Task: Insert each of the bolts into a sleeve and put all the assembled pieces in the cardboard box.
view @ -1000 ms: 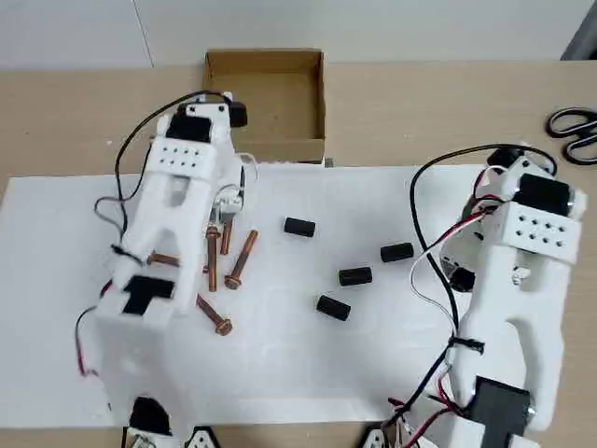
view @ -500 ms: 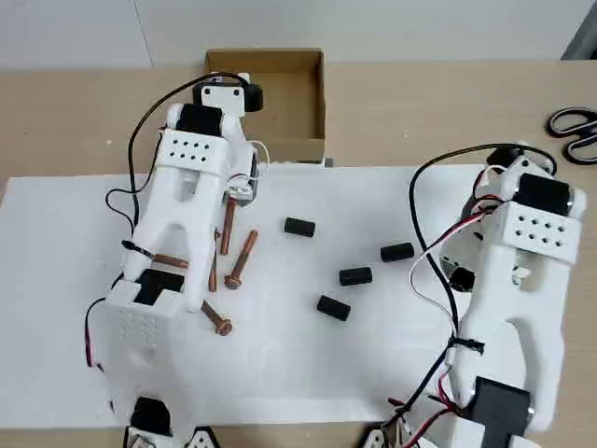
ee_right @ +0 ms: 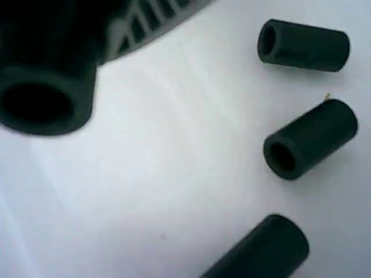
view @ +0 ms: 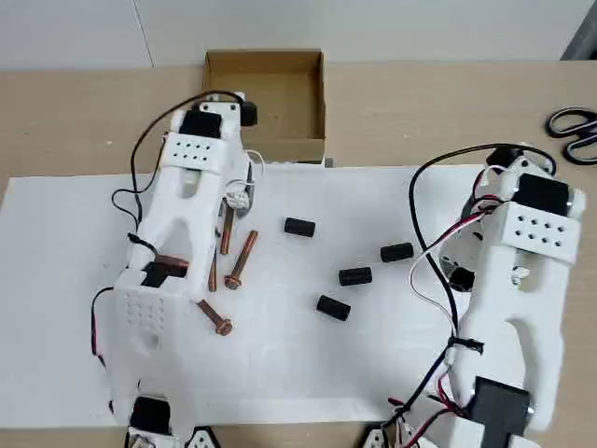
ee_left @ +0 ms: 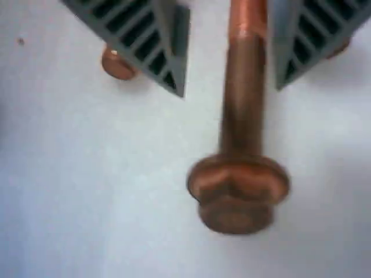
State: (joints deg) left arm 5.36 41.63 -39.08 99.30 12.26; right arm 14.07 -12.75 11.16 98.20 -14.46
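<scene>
Lying between the parted left jaws is a copper bolt (ee_left: 242,127).

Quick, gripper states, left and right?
Left gripper: open, fingers either side of a bolt lying on the paper.
Right gripper: closed on a black sleeve.

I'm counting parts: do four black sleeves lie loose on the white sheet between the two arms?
Yes, the high view shows four sleeves lying apart from one another on the middle of the white sheet.
</scene>
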